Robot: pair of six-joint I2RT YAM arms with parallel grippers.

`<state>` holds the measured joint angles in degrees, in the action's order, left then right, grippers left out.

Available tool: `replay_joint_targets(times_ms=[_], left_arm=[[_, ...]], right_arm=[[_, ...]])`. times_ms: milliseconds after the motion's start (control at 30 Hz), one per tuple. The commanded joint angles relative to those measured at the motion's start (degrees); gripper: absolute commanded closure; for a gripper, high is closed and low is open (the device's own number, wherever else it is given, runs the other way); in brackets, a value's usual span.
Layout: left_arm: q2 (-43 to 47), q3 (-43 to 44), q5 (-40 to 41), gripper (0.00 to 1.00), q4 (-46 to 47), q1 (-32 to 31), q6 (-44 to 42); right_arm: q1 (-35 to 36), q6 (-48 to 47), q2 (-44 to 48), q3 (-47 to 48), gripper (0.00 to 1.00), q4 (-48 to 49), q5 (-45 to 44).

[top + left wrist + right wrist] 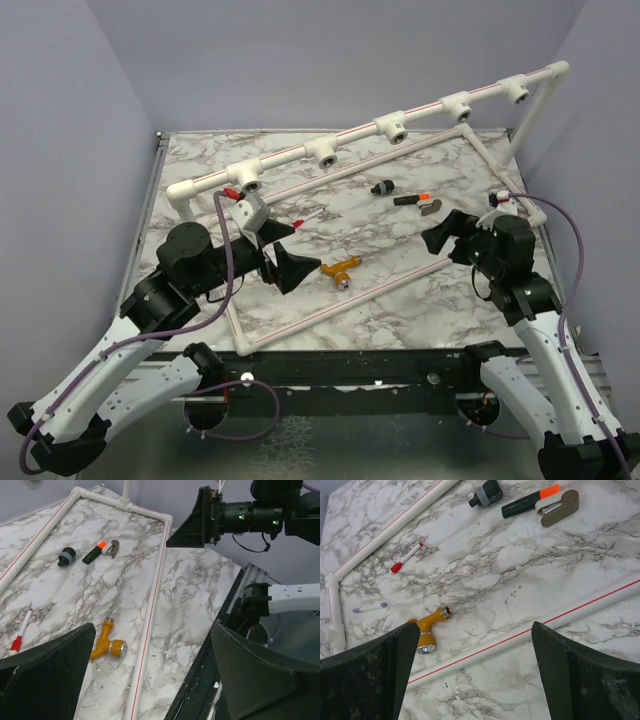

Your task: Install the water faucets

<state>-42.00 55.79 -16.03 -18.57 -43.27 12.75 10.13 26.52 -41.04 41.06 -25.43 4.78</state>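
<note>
Though unheld, faucet (341, 269) just beside pipe rail (380, 291)

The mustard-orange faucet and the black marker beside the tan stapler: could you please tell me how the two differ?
Colour: the mustard-orange faucet has a silver round end; the black marker has a bright orange tip. Shape: the faucet is bent, the marker straight. Place: the faucet lies nearer the arms, the marker farther back. Both lie loose on the marble table inside the white pipe frame.
</note>
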Motion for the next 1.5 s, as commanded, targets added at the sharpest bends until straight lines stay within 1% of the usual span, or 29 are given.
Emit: replay_joint_targets(times_ms=[0, 100, 167, 267, 333, 500, 633, 700, 767, 933, 1100, 1333, 1467], left_arm=[[3.12, -1.48, -5.79, 0.01, -2.85, -0.33, 0.99], [4.06, -3.18, -3.94, 0.01, -3.39, -0.33, 0.71], [4.74, -4.7, -1.45, 0.01, -2.83, -0.34, 0.75], [5.44, -7.59, 2.13, 0.01, -1.69, -0.34, 0.96], [5.56, -9.29, 2.57, 0.01, -0.59, -0.33, 0.79], [6.13, -12.89, 2.2, 0.01, 2.81, -0.33, -0.04], [6.4, -14.16, 2.15, 0.01, 3.93, -0.33, -0.82], [6.4, -14.51, 2.15, 0.01, 3.82, -0.33, -1.05], [6.61, -14.73, 2.06, 0.01, 3.64, -0.33, -1.21], [6.92, -15.07, 2.97, 0.01, 3.26, -0.33, -1.48], [6.99, -15.1, 4.28, 0.01, 2.42, -0.34, -1.83], [7.06, -15.1, 5.7, 0.01, 1.68, -0.33, -2.36], [7.0, -14.9, 6.18, 0.01, 1.3, -0.33, -2.56]], right_arm=[[0.15, -2.44, 1.35, 2.34, 0.0, -3.18, -0.02], [0.15, -2.83, 1.43, 2.34, 0.0, -4.74, 3.1], [0.15, -4.07, 1.9, 1.61, 0.0, -4.02, 6.04], [0.17, -4.5, 1.9, 1.06, 0.01, -3.58, 7.54], [0.15, -4.57, 1.18, 0.8, 0.03, -3.65, 8.06], [0.15, -3.81, -1.25, 0.14, 0.08, -2.83, 13.26], [0.73, -2.84, -2.49, -1.21, 0.1, -1.97, 14.39], [2.2, -1.83, -3.81, -2.15, 0.11, -0.99, 14.56], [5.58, -0.32, -4.98, -3.25, 0.12, 0.7, 12.67], [17.28, 3.46, -10.11, -4.02, 0.12, 5.35, 4.1], [24.66, 4.85, -17.64, -2.96, 0.14, 10.36, 0.37], [31.57, 3.62, -28.65, 2.13, 0.16, 13.08, -7.11], [33.46, 2.91, -33.19, 4.26, 0.19, 14.91, -8.37]])
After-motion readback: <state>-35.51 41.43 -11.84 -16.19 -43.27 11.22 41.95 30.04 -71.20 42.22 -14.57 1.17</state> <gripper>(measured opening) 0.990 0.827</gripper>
